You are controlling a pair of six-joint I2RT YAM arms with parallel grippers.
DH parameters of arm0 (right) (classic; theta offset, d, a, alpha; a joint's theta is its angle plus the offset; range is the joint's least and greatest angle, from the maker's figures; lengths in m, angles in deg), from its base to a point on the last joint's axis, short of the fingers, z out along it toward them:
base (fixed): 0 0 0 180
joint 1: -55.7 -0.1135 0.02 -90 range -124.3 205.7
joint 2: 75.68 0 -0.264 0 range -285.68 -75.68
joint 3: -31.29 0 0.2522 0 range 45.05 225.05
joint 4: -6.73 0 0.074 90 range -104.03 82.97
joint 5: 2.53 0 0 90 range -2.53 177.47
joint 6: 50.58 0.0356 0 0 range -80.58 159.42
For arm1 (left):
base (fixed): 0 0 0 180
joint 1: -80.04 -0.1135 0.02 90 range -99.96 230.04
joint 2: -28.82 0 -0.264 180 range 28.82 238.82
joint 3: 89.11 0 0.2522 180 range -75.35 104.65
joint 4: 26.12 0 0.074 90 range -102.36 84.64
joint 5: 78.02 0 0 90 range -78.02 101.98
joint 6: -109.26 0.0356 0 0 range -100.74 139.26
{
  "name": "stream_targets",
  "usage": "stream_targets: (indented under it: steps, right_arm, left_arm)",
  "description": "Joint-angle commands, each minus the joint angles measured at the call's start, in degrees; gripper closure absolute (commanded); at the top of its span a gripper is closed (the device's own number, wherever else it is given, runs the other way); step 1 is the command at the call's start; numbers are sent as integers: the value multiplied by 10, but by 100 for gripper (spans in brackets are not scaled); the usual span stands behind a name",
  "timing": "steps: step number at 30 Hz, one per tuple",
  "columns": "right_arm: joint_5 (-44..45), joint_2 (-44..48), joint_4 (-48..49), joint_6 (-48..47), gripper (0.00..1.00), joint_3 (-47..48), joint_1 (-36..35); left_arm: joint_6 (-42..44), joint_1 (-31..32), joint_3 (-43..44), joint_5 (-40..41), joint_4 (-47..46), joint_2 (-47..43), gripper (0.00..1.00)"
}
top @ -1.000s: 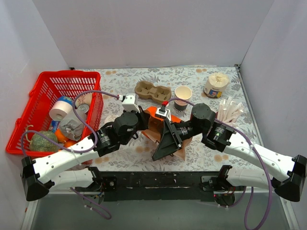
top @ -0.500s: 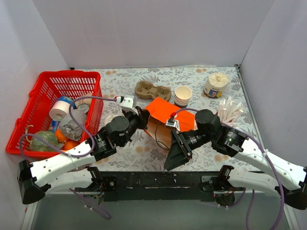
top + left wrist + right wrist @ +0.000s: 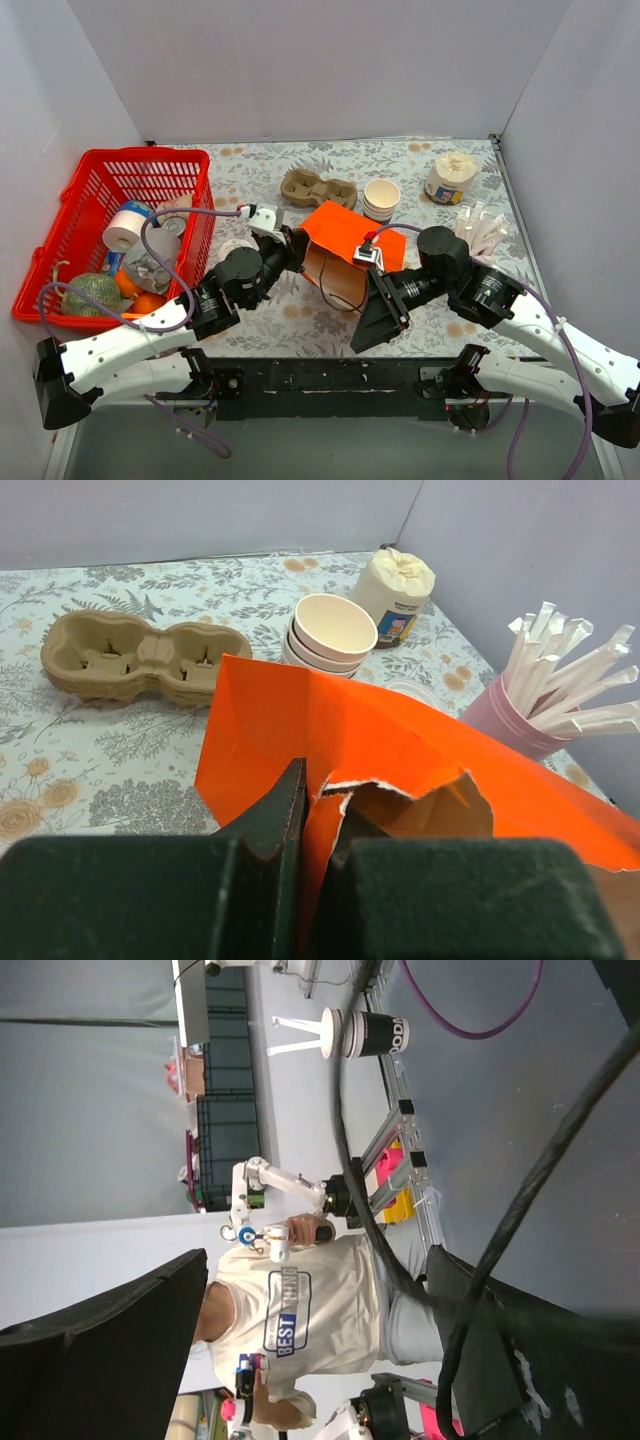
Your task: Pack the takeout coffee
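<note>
One change: right claw (image 3: 378,330), spread wide, backed away from the bag (image 3: 350,232); left claw (image 3: 320,795) pinches bag edge; coffee cups stand behind the bag.

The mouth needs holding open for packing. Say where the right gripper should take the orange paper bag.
Pinch the orange paper bag's thin free rim on its right, opposite the left gripper's shut pinch on the torn edge, coming from the right gripper's side; its jaws stand open.
</note>
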State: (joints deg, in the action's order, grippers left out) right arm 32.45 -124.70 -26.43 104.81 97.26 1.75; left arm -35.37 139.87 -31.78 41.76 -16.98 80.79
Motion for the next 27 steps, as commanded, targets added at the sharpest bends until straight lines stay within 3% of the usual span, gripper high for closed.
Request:
stream_targets:
  steps: [1,14,22,27]
  right_arm:
    - [-64,10,47,5,2,-7,2]
    - [-36,8,-74,-62,2,58,10]
    - [33,-17,-278,-211,2,200,32]
    - [62,-13,-227,-210,2,195,32]
  left_arm:
    - [2,-1,-3,57,1,10,100]
    - [-64,-1,-2,82,42,14,100]
    - [-89,-2,2,95,103,-2,100]
    - [-101,-1,2,96,120,-3,100]
